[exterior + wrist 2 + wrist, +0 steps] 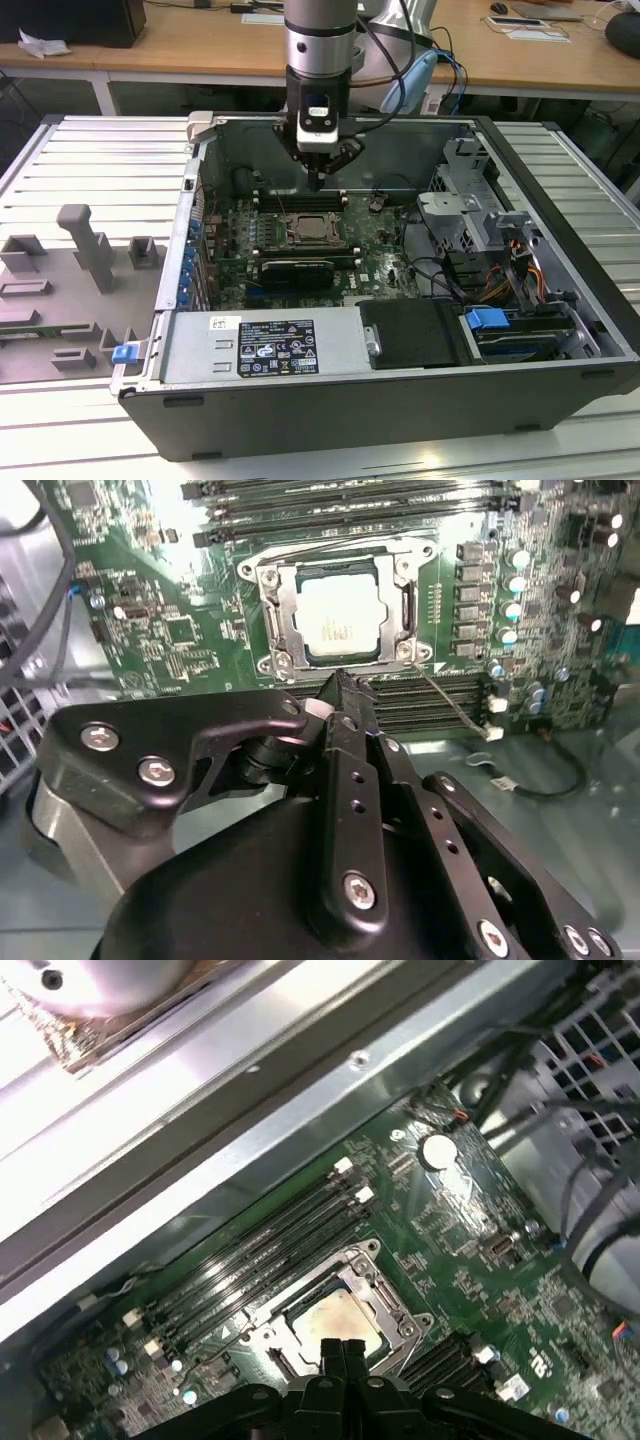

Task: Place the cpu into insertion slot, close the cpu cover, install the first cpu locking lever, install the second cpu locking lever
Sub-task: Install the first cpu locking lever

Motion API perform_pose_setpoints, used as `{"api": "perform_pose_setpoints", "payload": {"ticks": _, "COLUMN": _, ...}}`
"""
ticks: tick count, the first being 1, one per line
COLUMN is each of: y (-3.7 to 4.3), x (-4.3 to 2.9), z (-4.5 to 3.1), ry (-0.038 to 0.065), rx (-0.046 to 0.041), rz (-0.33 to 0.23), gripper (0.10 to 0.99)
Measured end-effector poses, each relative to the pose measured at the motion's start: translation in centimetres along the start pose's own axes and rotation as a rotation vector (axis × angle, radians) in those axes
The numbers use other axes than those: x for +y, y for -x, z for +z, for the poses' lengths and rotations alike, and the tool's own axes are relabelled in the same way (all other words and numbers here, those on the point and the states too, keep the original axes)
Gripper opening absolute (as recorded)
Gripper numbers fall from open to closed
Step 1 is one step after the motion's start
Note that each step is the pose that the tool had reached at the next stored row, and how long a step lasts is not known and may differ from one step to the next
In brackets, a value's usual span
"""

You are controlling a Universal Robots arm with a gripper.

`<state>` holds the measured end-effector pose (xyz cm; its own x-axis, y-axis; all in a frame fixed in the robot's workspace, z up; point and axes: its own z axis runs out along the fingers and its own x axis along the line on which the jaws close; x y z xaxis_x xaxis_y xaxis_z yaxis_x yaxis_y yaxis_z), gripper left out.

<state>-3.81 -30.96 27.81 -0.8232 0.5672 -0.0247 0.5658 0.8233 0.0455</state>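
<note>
The cpu [338,615] lies flat in the insertion slot [420,552] on the green board, its pale silver top showing through the window of the cpu cover [283,620], which lies down around it. A thin wire locking lever [455,708] angles away from one socket corner over the black memory slots. A second wire lever [330,548] runs along the opposite side of the socket. My gripper [340,680] hangs just above the socket's edge, fingers shut together with nothing between them. In the first wrist view the gripper [340,1345] sits over the cpu [335,1312]. In the exterior view the gripper [318,182] hovers above the socket [312,228].
The board lies inside an open computer case [400,400] with tall metal walls. Black memory slots [350,510] flank the socket on both sides. A drive cage and cables [480,230] fill the exterior view's right. A grey fixture block [85,245] stands outside the case at the left.
</note>
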Motion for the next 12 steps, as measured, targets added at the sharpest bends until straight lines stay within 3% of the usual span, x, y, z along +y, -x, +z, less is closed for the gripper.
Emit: {"api": "perform_pose_setpoints", "payload": {"ticks": 12, "y": 0.00, "x": 0.00, "z": 0.01, "ry": 0.007, "rx": 0.0125, "rz": -0.275, "gripper": 0.106}}
